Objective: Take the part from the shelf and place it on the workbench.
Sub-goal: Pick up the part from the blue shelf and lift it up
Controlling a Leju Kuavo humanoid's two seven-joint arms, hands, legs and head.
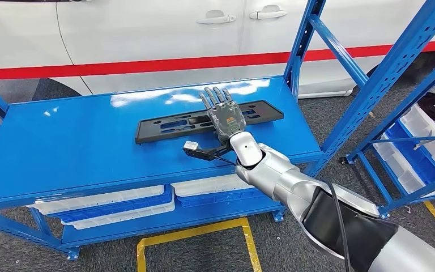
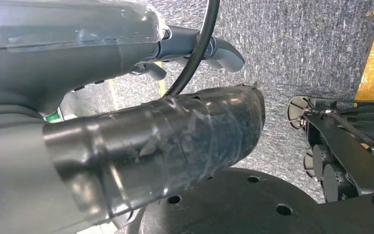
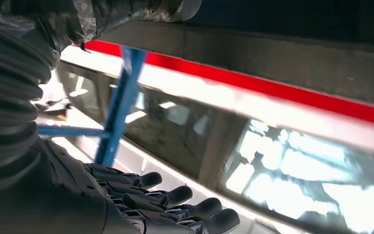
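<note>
The part (image 1: 170,124), a long flat black plastic panel with slots cut through it, lies flat on the top surface of the blue shelf (image 1: 62,153), running roughly left to right across the middle of the surface and slightly nearer its right end. The right hand (image 1: 222,112) is over the right portion of the part, palm down, its dark fingers (image 1: 215,97) stretched out straight and a little apart, pointing away from the robot toward the back edge of the shelf; it grasps nothing, and whether the palm actually touches the part or sits just above it cannot be told. In the right wrist view the same fingers (image 3: 175,202) lie extended side by side, with a blue upright of the shelf frame and a white car body with a red stripe (image 3: 272,87) beyond them. The silver right arm (image 1: 294,187) comes in from the lower right, a small black and white camera mount sticking out at the wrist just above the shelf's front edge. The left hand (image 2: 199,48) hangs over grey carpeted floor in the left wrist view, and its state cannot be told there. Below the shelf's top surface sit white and blue bins (image 1: 113,204). Behind the shelf stands the white car (image 1: 147,28). A second blue rack (image 1: 413,141) with white bins stands at the right, and yellow tape (image 1: 192,233) marks the grey floor in front.
</note>
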